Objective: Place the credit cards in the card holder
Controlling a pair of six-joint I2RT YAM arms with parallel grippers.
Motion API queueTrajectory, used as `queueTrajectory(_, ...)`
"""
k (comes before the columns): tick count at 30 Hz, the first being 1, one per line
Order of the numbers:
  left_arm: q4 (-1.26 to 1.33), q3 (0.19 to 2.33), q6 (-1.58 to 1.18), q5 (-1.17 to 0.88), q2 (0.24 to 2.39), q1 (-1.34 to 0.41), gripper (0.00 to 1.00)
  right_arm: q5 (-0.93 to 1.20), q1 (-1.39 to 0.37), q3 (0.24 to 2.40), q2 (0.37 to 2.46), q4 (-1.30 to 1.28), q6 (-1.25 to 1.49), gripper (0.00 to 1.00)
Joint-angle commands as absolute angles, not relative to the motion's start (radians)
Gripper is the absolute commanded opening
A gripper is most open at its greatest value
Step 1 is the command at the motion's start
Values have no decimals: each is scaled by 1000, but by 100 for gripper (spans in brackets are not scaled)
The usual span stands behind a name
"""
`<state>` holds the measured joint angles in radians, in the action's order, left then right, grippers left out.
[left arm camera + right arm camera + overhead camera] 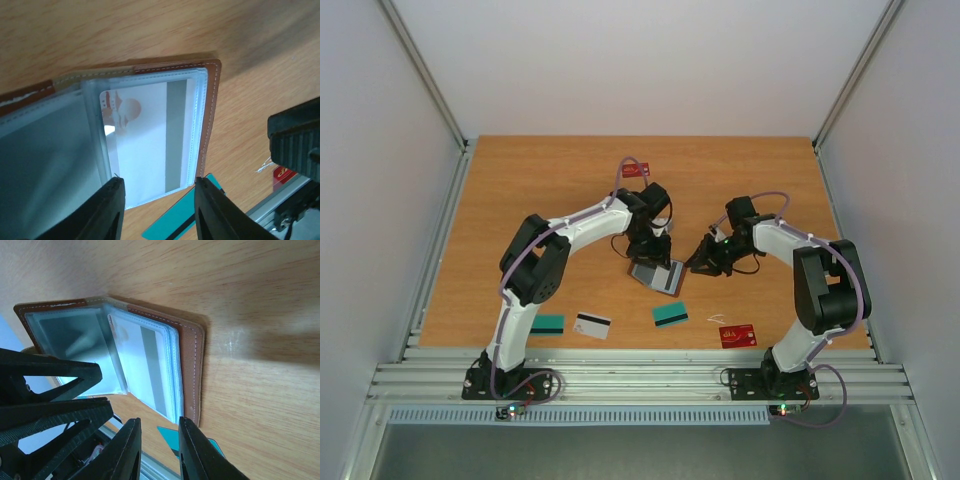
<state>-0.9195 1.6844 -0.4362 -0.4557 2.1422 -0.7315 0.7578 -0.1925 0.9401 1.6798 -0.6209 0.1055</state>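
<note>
Lying open near the middle of the table, the card holder turns its clear sleeves upward. A white card sits in the right-hand sleeve, its long axis running toward the left gripper, which hangs directly over the holder's far edge. Those jaws stand part spread astride the sleeve, with nothing plainly pinched. The right gripper waits just beside the holder's right edge, jaws narrowly parted with nothing between them. A teal card lies flat just near of the holder, long axis roughly left to right; I judge the left arm better placed for it. Along the near edge lie a second teal card, a striped card and a red card. The smooth wood likely offers fingers no lip. Pale walls close in on both sides.
</note>
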Motion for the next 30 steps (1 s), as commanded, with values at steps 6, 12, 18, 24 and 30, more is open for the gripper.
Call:
queueTrajectory(6, -939, 1699, -394, -424, 2182, -729, 28, 753, -217, 942, 1701, -606, 130, 23)
queueTrajectory(12, -935, 1694, -388, -424, 2200, -729, 23, 750, -225, 948, 1713, -606, 131, 23)
queueTrajectory(18, -937, 1704, -393, -404, 2221, -728, 14, 746, -230, 948, 1715, -607, 129, 24)
queueTrajectory(24, -934, 1698, -390, -388, 2228, -728, 7, 744, -230, 946, 1710, -610, 128, 23)
queueTrajectory(30, -928, 1684, -387, -381, 2227, -727, 5, 775, -238, 945, 1705, -585, 131, 24)
